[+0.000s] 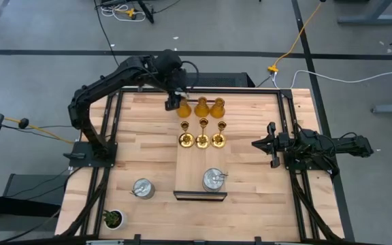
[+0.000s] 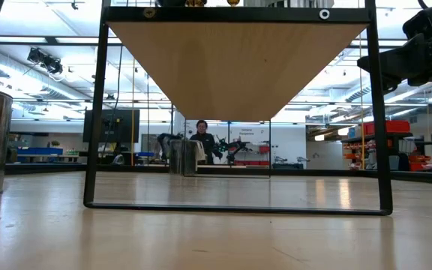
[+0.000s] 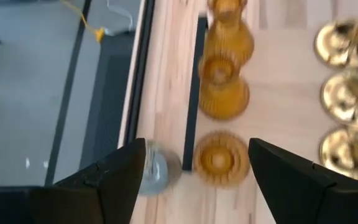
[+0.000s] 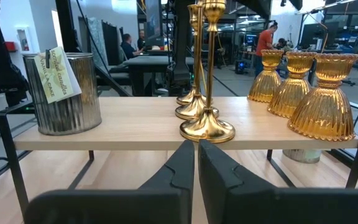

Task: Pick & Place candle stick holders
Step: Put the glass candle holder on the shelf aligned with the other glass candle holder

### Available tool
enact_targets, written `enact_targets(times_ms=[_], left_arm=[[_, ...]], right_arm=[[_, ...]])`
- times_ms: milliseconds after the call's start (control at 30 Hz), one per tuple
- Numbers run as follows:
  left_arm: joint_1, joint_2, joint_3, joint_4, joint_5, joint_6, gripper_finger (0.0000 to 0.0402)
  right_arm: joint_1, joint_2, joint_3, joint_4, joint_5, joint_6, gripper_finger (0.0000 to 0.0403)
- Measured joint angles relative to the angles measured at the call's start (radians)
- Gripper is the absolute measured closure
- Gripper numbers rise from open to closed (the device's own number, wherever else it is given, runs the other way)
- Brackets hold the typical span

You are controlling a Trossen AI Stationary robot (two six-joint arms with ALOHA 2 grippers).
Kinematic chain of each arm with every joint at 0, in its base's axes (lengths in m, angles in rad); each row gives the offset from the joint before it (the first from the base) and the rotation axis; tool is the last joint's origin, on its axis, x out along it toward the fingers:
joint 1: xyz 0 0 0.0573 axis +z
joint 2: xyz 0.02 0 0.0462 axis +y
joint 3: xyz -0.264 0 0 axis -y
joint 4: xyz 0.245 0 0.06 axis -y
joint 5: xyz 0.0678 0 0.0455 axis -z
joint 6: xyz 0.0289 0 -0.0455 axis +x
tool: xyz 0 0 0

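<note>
We're looking at a raised wooden shelf [image 1: 190, 169] in the table's middle, carrying most of the holders. Three amber bell-shaped holders [image 1: 201, 107] are sitting in a row along the shelf's far edge, three gold thin-stemmed holders [image 1: 202, 139] are lined up just in front of them toward the middle, and one silver round holder [image 1: 213, 180] is standing near the shelf's front edge. A second silver holder [image 1: 142, 188] is sitting on the table [image 1: 250, 204] off the shelf's left side, near a tiny green potted plant [image 1: 113, 218].

Left gripper [image 1: 175, 102] is hovering directly over the leftmost amber holder [image 3: 220, 158] — fingers [image 3: 114, 177] are spread wide on either side of it, not touching it in the wrist view. A third silver holder [image 3: 153, 171] is showing partly below the shelf edge there.

Right gripper [image 1: 257, 144] is waiting to the shelf's right, level with the gold row — fingers [image 4: 169, 174] are pressed together, empty.
</note>
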Motion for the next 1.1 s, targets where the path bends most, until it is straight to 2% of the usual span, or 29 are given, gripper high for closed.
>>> enact_targets(times_ms=[133,233,600,767,1100], left_arm=[[0.022,0.0,0.004,-0.081,-0.008,-0.015,0.0114],[0.032,0.0,0.003,-0.12,-0.008,-0.024,0.0135],[0.037,0.0,-0.064,-0.108,-0.019,-0.031,0.0242],[0.04,0.0,-0.102,-0.101,-0.05,-0.034,0.0274],[0.041,0.0,-0.208,-0.071,-0.049,-0.038,0.0321]], right_arm=[[0.0,0.0,0.0,0.0,0.0,0.0,0.0376],[0.0,0.0,0.0,0.0,0.0,0.0,0.0376],[0.0,0.0,0.0,0.0,0.0,0.0,0.0376],[0.0,0.0,0.0,0.0,0.0,0.0,0.0376],[0.0,0.0,0.0,0.0,0.0,0.0,0.0376]])
